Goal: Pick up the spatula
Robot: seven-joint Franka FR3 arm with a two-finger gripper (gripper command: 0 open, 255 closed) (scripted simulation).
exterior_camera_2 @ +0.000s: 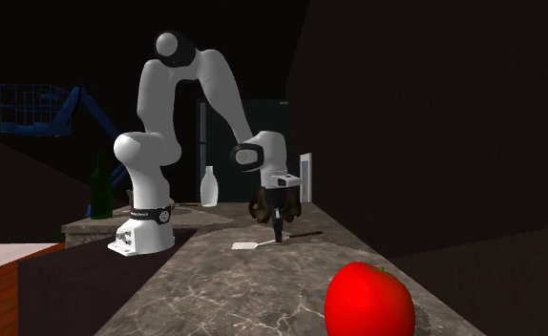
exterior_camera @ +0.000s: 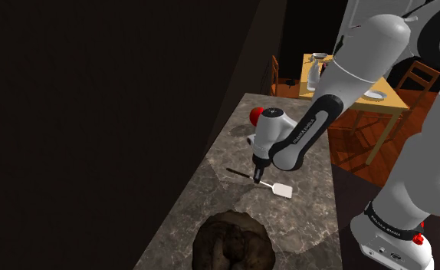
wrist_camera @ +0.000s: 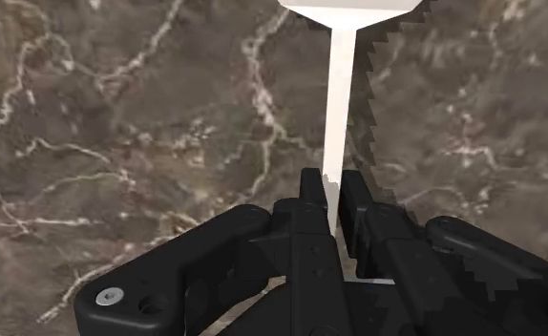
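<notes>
The spatula has a white blade (exterior_camera: 282,189) and a thin shaft that runs into a dark handle end. It lies low over the marble counter (exterior_camera: 303,215). My gripper (exterior_camera: 258,178) points straight down on its shaft, between the blade and the dark end. In the wrist view the two black fingers (wrist_camera: 310,196) stand close together with the white shaft (wrist_camera: 337,105) clasped between them, and the blade (wrist_camera: 348,8) lies beyond the fingertips. In the second exterior view the gripper (exterior_camera_2: 278,232) stands on the counter beside the blade (exterior_camera_2: 244,246).
A red round fruit (exterior_camera: 257,115) sits on the counter beyond the gripper, also large at the front (exterior_camera_2: 368,298). A brown lumpy object (exterior_camera: 234,242) lies near the counter's front end. A dark wall runs along the counter's left. A wooden table (exterior_camera: 387,103) with chairs stands behind.
</notes>
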